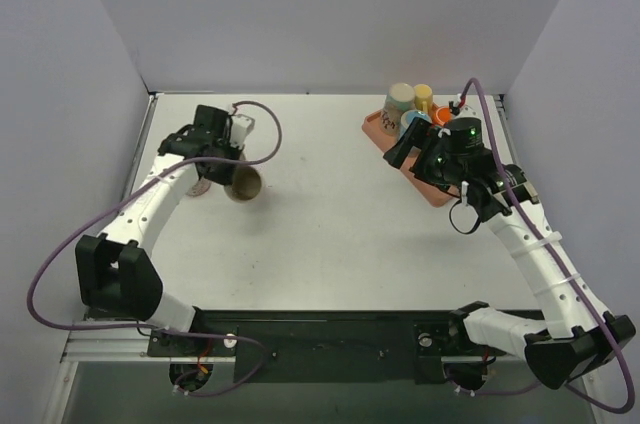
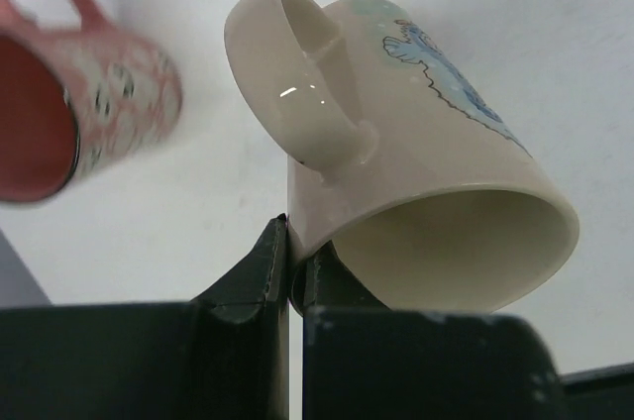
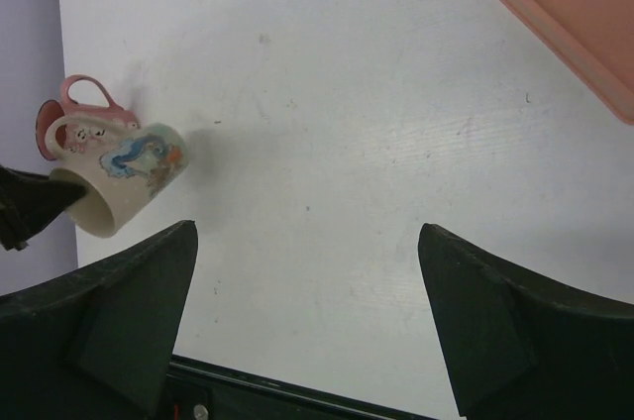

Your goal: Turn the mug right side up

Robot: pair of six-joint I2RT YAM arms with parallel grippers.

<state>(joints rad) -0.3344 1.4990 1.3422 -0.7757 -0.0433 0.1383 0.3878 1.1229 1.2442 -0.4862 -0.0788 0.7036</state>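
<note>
White tabletop [image 1: 330, 234] within three plain pale grey walls [image 1: 330, 14], under soft even light.

My left arm [image 1: 165, 194] and right arm [image 1: 540, 254] are white tubes joined by bulky black housings, both bolted to 1 black rail [image 1: 320, 329]. A looping purple cable [image 1: 60, 264] trails each. Small green lights [image 1: 455, 132] glow on my right wrist. My fingers [image 2: 248, 271] are matte black wedges flecked with pale chips.

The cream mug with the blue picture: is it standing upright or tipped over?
Tipped. The cream mug lies tilted with its opening facing sideways, not up, and the left gripper is pinching its rim.
</note>
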